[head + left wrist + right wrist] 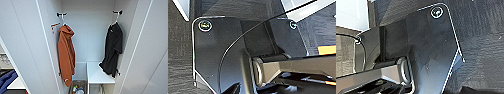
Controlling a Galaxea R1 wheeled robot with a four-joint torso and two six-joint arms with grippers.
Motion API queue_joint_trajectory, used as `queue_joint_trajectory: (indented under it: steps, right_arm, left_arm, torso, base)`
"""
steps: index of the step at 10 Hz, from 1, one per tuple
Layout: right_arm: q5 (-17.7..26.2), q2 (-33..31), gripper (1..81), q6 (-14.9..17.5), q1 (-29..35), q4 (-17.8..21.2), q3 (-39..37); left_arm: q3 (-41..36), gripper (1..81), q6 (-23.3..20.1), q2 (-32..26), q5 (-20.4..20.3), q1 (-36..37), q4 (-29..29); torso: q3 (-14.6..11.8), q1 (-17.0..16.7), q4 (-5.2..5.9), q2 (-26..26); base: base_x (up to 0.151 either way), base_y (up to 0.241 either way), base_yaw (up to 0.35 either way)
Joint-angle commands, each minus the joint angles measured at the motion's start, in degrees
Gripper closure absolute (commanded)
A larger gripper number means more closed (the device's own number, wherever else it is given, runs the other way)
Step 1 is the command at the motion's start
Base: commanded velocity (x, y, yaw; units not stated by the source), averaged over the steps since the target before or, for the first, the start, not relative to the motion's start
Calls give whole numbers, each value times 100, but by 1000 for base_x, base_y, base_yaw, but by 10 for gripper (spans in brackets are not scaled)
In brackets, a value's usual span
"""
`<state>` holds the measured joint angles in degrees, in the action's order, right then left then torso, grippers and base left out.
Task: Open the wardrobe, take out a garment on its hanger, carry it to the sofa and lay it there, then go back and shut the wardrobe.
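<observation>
Head view: the wardrobe (37, 37) stands open, both doors swung wide. Inside, the black garment (113, 50) hangs on its white hanger (115, 21) at the right, the rust-orange hooded garment (66, 56) at the left.

Wrist views: dark floor (178, 50); whether either hand is spread or pressed together, I cannot tell.

Two hanging garments: one black (113, 48), one orange (66, 53).

- Dark carpeted floor (483, 37) is seen beneath the robot's own wrist plate.
- A white surface (351, 12) is seen at one corner, unidentifiable.
</observation>
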<state>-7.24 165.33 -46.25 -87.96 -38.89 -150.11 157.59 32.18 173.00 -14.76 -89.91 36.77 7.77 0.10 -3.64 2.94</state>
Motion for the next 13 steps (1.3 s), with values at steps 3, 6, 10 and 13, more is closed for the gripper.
queue_joint_trajectory:
  steps: [3,6,10,13]
  right_arm:
    - [399,3,10,983,-8,1187,-87]
    - [408,73,10,4183,71,4404,10]
    - [442,740,10,4405,-42,4803,-770]
    - [575,969,10,4405,-60,4785,-1125]
  left_arm:
    - [0,10,-2,-46,246,135,41]
    - [9,10,-2,16,650,126,32]
    - [97,10,-2,-2,738,162,6]
    - [123,10,-10,16,747,162,49]
  torso:
    - [0,0,0,0]
    - [-2,0,0,0]
    - [-2,-2,0,0]
    - [-2,-2,0,0]
  base:
    - [0,0,0]
    - [0,0,0]
    - [0,0,0]
    - [0,0,0]
